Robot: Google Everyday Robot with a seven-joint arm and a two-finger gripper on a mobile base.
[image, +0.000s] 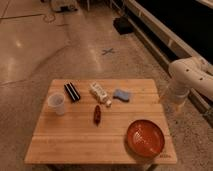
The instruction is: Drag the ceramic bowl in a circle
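Note:
The ceramic bowl [145, 138] is wide, shallow and glossy orange-red with a darker rim. It sits upright at the front right corner of the wooden table [80, 142]. My white arm [192, 75] comes in from the right. The gripper [173, 106] hangs pointing down just past the table's right edge, behind and to the right of the bowl and apart from it. Nothing shows in the gripper.
A small translucent white cup [56, 103] stands at the left. A black flat object [72, 92], a white bottle lying down [100, 93] and a blue sponge [121, 94] lie along the back. A small dark red object [97, 114] lies mid-table. A blue cross [108, 51] marks the floor.

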